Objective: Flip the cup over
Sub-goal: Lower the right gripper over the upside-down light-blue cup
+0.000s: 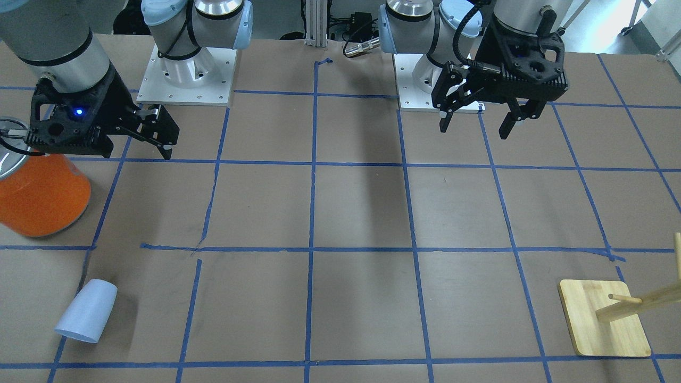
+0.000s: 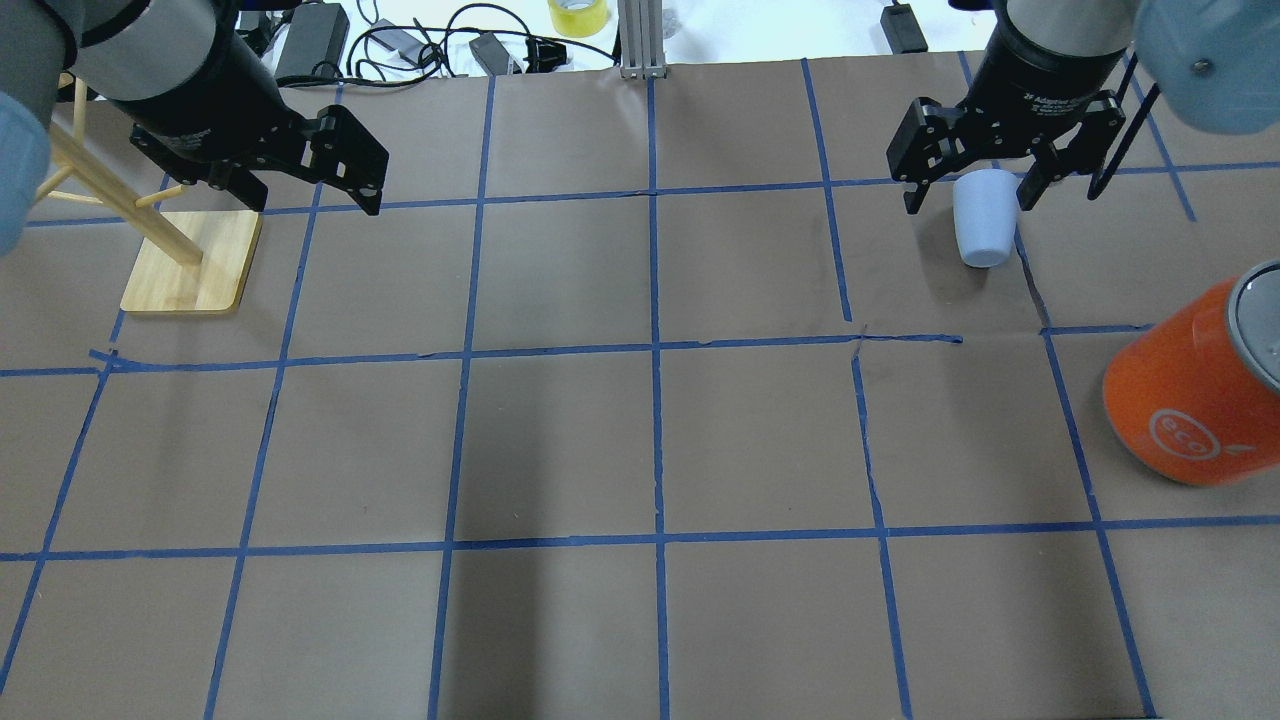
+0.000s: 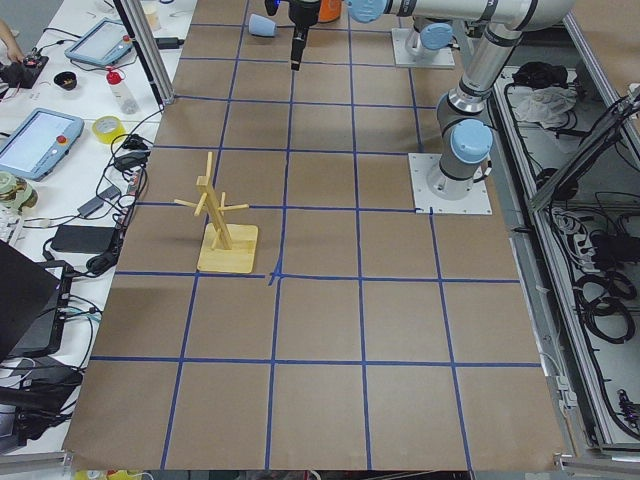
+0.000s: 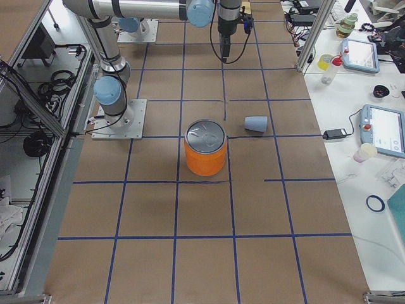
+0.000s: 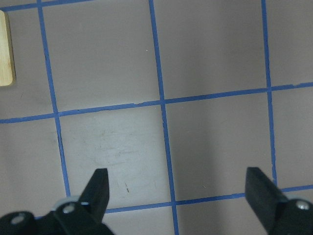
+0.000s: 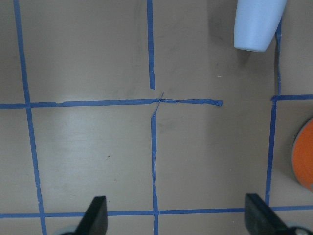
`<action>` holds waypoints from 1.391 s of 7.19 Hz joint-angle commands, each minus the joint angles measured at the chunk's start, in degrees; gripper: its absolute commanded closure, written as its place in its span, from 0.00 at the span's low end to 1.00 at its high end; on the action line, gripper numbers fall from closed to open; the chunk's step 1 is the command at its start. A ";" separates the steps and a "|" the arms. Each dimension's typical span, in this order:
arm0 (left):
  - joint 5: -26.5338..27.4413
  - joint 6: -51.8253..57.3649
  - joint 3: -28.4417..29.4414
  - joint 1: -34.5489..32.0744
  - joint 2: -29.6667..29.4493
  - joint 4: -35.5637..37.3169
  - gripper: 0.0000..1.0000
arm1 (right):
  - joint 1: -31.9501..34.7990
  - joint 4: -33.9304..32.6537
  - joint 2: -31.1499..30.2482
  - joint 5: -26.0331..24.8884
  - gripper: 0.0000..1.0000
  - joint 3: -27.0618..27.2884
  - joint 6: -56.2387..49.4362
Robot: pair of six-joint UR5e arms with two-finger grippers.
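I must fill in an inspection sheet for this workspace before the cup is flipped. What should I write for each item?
Surface: brown paper table with blue tape lines; one line is broken and crooked near the cup.
Job's things: pale blue cup lying on its side, untouched.
Clutter: orange can standing upright; wooden peg rack at the opposite end.
Grippers: right gripper open, empty, apart from the cup; left gripper open, empty.
Cables: black cables beyond the table's far edge.
Surroundings: yellow tape roll; tablets on a side bench.
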 commanded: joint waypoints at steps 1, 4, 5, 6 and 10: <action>-0.08 0.00 0.00 0.00 0.02 0.00 0.00 | -0.04 -1.24 0.03 0.15 0.00 0.19 -0.26; -0.16 0.00 0.00 0.00 0.02 0.00 0.00 | -0.30 -1.60 0.38 -0.11 0.00 0.19 -0.27; -0.08 0.00 0.00 0.00 0.02 0.00 0.00 | -1.17 -1.43 0.90 -0.11 0.00 0.19 0.08; -0.16 0.00 0.09 0.00 0.02 0.00 0.00 | -1.97 -0.99 0.82 -0.11 0.00 0.19 0.26; -0.25 -0.18 0.00 0.00 -0.07 0.00 0.00 | -2.32 -1.77 1.61 -0.65 0.00 0.19 0.35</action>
